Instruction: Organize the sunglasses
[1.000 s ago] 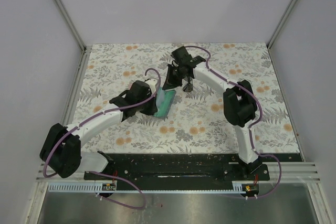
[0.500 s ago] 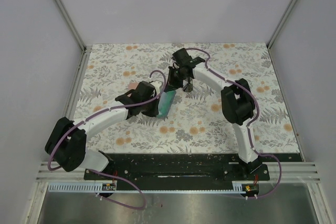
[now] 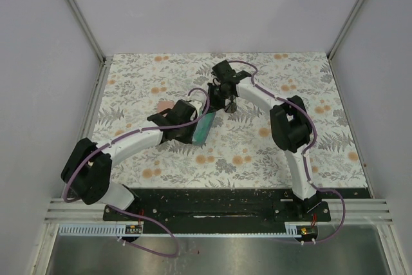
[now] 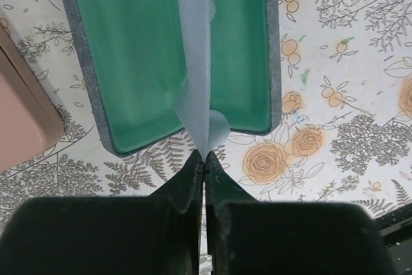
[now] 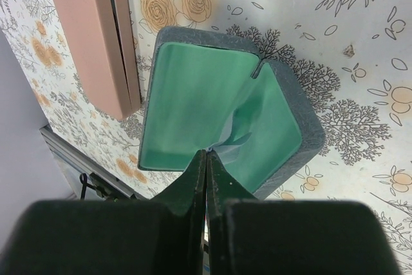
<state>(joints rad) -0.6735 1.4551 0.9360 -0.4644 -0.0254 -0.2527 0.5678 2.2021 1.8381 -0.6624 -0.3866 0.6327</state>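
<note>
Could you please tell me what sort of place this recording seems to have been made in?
Most likely a robotics lab test cell, not a home: a left arm and right arm bolted to a black base plate, plain grey walls in a metal frame, and a flowered table cover.

No text, label, brand, number or sign can be read in any of the three views
</note>
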